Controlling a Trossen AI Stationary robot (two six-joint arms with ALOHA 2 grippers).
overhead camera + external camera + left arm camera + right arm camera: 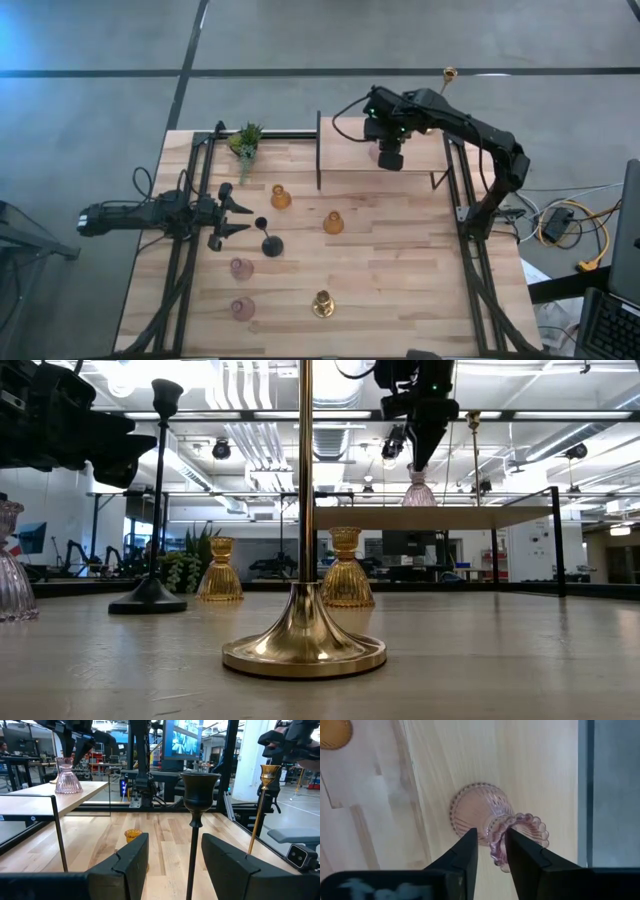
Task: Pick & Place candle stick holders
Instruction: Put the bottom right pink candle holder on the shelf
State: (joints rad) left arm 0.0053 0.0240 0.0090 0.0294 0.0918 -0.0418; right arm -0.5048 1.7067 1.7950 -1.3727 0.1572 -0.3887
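Note:
A pink glass holder (pixel 482 812) stands upright on its base on the raised shelf (pixel 350 165) at the far right. My right gripper (pixel 492 842) points down just above its frilled rim, its fingers a narrow gap apart; it also shows in the low view (pixel 420 460). My left gripper (pixel 175 855) is open at the table's left, level. The black stemmed holder (pixel 199 795) stands on the table just ahead of its fingertips, in line with the gap. It also shows in the high view (pixel 270 240). My right gripper comes from above with its fingers (pixel 520 852) at the pink holder's frilled rim (pixel 527 827). I cannot tell whether they touch it. The holder stands upright on the shelf.
Two amber glass holders (pixel 281 196) (pixel 333 222) stand mid-table. Two pink ones (pixel 241 268) (pixel 243 308) and a tall gold one (pixel 322 303) stand near the front. A second gold holder's top (pixel 449 74) shows behind the shelf. A green plant (pixel 245 140) stands far left.

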